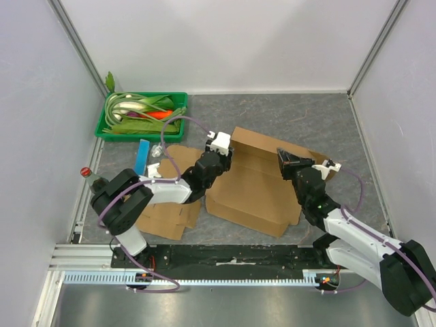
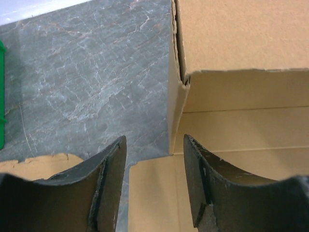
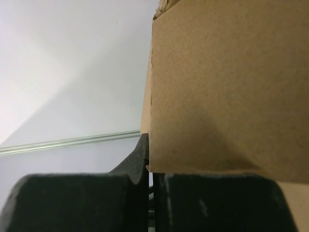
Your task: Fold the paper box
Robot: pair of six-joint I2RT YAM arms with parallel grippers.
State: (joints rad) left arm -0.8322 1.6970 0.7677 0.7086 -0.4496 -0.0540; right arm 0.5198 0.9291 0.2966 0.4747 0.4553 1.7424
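Grey stone-patterned surface [image 1: 306, 116] carries a half-formed cardboard box [image 1: 252, 191] at its middle, directly ahead of both arms. The box lies open side up. Its long axis runs roughly left to right in the overhead view, skewed so the left end sits farther from the arm bases. The back wall and the front panel already stand upright, while the left side wall lies flat.

A flat cardboard sheet [image 1: 167, 214] rests near the left arm, and a green tray [image 1: 101, 129] of vegetables waits at the far left corner, well apart from the work.

The left end effector [image 2: 154, 140] stands parted, and the back wall's upright edge lines up with the gap between its fingers, probably ready to grip it. The right end effector [image 3: 147, 162] is fully closed against the raised right flap, apparently bracing it. Whether card is nipped there cannot be told.
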